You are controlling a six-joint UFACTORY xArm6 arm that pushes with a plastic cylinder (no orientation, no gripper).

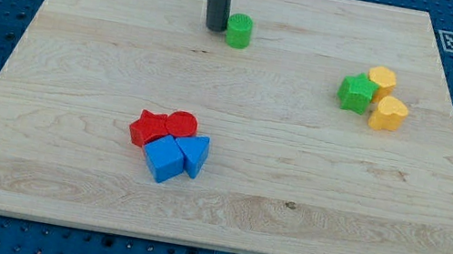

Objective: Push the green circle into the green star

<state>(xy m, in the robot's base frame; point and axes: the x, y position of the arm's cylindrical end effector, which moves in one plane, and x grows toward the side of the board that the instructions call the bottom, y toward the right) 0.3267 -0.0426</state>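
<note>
Now my tip (215, 28) just left of green circle (239, 31), near board (63, 164) top edge

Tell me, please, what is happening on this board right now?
A robot arm is pushing blocks with a dark rod. My tip sits just on the view's left of the green circle, near the board's top edge. The green star lies toward the view's right, against two yellow blocks. The circle is still well apart from the star. Red and blue blocks cluster lower down.
</note>
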